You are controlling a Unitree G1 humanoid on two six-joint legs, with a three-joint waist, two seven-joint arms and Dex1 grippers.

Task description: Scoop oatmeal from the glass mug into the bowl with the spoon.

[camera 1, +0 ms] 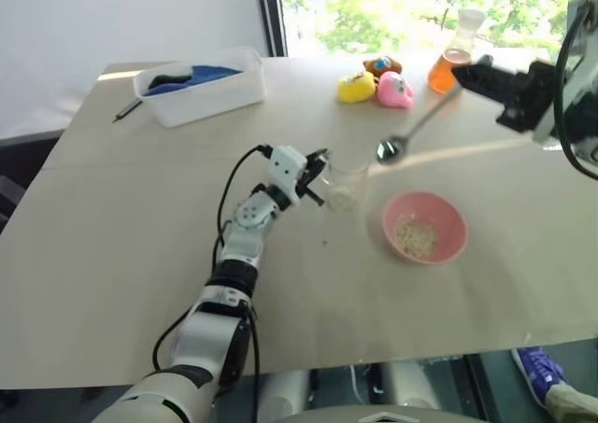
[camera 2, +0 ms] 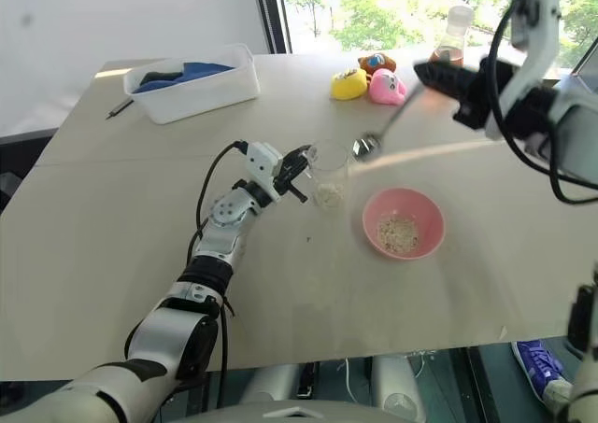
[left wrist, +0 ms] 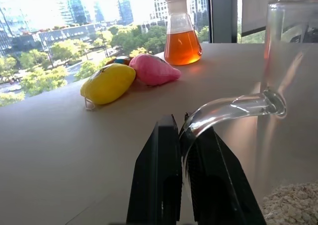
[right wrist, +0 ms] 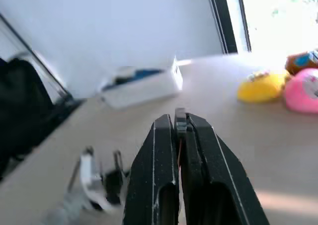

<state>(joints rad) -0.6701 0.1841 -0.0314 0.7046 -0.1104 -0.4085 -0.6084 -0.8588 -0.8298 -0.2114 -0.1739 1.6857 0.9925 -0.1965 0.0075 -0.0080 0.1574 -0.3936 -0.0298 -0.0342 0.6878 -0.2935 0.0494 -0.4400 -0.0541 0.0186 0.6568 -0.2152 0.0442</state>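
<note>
I count one glass mug standing upright near the middle of the table. A shallow layer of oatmeal lies on its bottom. My left gripper is pinched tight on the mug's clear side handle, as the left wrist view shows: both black fingers press together with the handle loop between them.

One pink bowl sits on the table just to the right of the mug, apart from it. It holds a small heap of flakes at its centre.

One spoon hangs in the air above the gap between mug and bowl. Its round end is the lower end, its handle slanting up to my right gripper. That gripper's jaws are closed on the handle tip. I cannot tell whether the spoon carries any flakes.

Further items, counted: one white tub with blue contents at the far left corner; one dark pen beside it; three plush toys, one yellow, one pink, one orange-brown; one flask of orange liquid at the window edge.
</note>
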